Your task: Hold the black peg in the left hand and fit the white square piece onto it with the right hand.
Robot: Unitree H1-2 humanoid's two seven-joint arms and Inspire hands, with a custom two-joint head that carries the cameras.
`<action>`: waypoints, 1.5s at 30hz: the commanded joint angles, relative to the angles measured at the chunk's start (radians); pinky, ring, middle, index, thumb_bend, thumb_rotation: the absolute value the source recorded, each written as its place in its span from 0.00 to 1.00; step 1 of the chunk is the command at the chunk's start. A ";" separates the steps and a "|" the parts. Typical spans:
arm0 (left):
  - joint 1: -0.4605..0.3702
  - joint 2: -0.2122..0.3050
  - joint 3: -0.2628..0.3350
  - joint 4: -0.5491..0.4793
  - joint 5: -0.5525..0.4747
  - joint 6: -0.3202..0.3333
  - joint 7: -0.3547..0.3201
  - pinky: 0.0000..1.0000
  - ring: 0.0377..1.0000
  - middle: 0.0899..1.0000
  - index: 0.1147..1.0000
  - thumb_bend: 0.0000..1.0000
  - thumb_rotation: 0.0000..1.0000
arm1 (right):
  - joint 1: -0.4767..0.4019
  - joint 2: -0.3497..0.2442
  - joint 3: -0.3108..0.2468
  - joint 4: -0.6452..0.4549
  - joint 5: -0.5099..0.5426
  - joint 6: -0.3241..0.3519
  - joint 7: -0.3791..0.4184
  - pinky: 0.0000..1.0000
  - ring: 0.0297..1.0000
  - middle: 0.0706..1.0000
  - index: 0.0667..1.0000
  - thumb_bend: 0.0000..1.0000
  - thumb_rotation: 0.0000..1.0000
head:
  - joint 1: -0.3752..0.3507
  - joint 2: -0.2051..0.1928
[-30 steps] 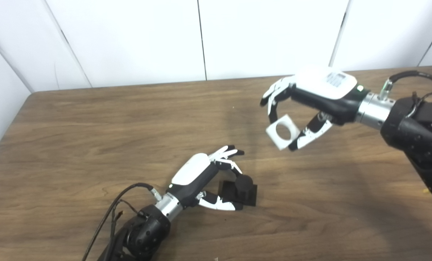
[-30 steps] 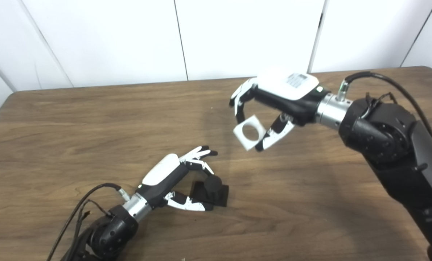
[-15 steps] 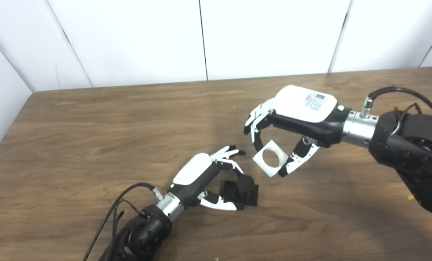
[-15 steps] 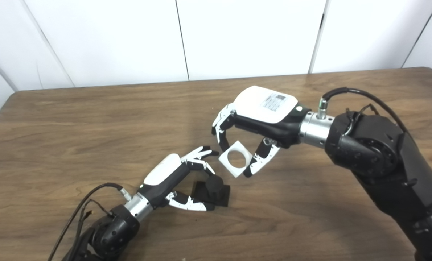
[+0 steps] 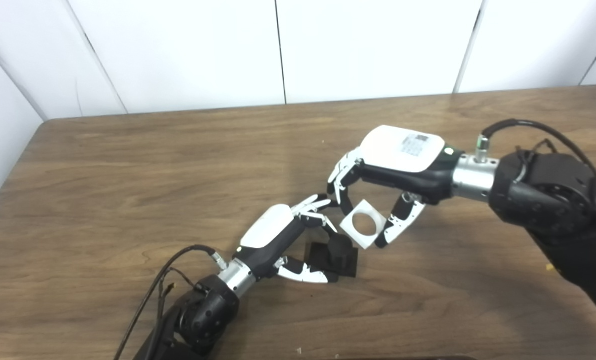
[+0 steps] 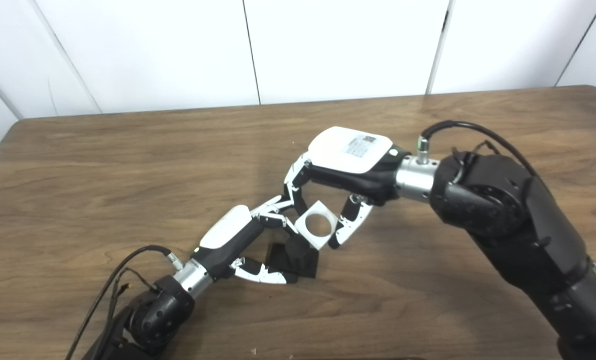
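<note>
On the brown wooden table [image 5: 127, 165], the black peg [image 5: 339, 247] stands upright on its square black base, which lies flat on the tabletop. The left hand [image 5: 282, 240] grips this base, with its thumb along the near edge and its fingers [image 5: 314, 206] arched over the far side, clamped on the piece. The right hand [image 5: 393, 165] holds the white square piece [image 5: 362, 224] off the table, pinched between thumb and fingers at opposite edges. The piece is tilted, its round hole facing the cameras, and it hangs just above and slightly right of the peg's top. Whether its lower edge touches the peg cannot be told.
</note>
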 commanded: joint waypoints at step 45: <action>0.022 0.004 -0.043 0.008 0.083 0.077 -0.048 0.92 0.98 0.91 0.43 0.52 0.08 | 0.033 0.048 0.066 0.100 -0.023 -0.085 -0.019 0.72 0.77 0.73 0.44 0.52 0.14 | 0.026 0.027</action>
